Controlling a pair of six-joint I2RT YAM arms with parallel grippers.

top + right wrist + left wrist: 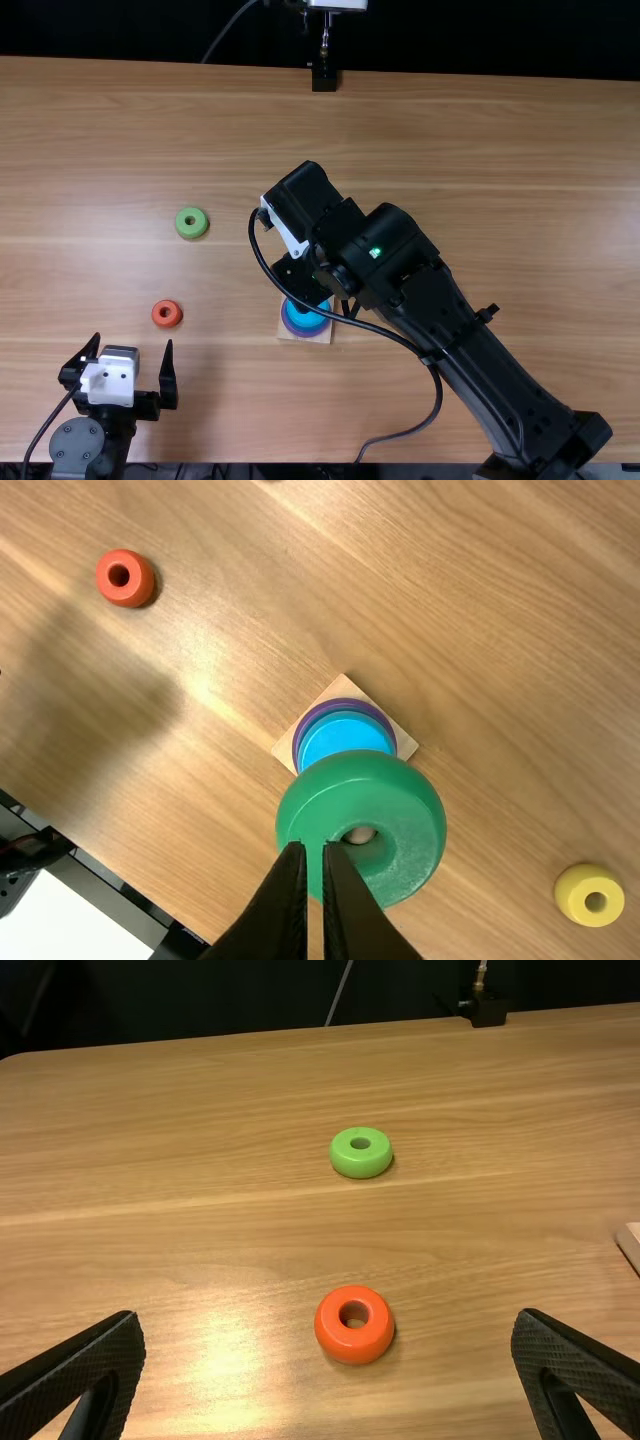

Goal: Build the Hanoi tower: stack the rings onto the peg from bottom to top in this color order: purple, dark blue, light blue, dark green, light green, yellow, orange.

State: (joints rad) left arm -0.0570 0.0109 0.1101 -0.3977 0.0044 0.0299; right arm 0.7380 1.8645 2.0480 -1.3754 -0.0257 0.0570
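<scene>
Top view: left gripper (133,339), near left, fingers wide, nothing between them. Orange ring (167,323), left, just beyond it; light green ring (192,231), left, farther. Base (316,339), near the middle, bearing purple ring (290,322) and light blue ring (308,313); dark blue cannot be told apart.

Right wrist view: right gripper (318,845), fingers shut over dark green ring (405,820), which sits unheld above the stack. A pale end (358,836) in its hole, probably the peg.

Risks: ring not held, so it could tilt and jam on the peg; pushed out of line, it could catch the tip and roll off; pressed down askew, it could shift the base.

View differences: right wrist view gives yellow ring (575,888), right of the base, and the shut fingers; in top view the right arm (440,290) covers both.
</scene>
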